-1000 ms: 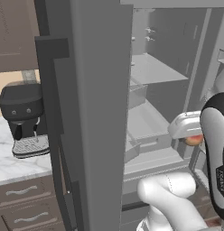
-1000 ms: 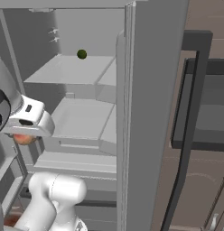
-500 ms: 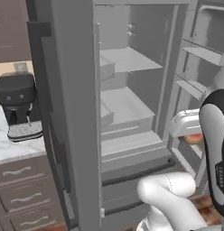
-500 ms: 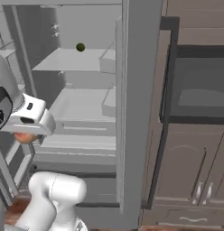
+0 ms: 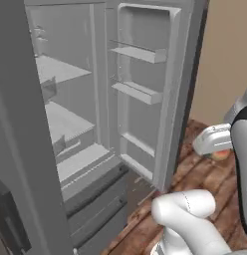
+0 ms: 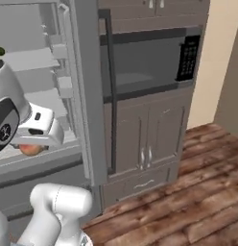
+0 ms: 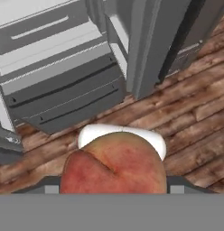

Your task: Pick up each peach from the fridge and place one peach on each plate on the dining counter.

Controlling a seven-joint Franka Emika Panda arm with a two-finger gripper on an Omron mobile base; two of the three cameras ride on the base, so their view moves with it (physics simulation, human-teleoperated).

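Got my gripper clamped on a peach, wrist pointing down over the wood floor beside the open fridge.

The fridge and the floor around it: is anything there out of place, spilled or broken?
Nothing is spilled or broken. The fridge stands with its doors open, which fits the job. The tool holds a peach above the wooden floor. A small dark green item sits on an upper shelf.
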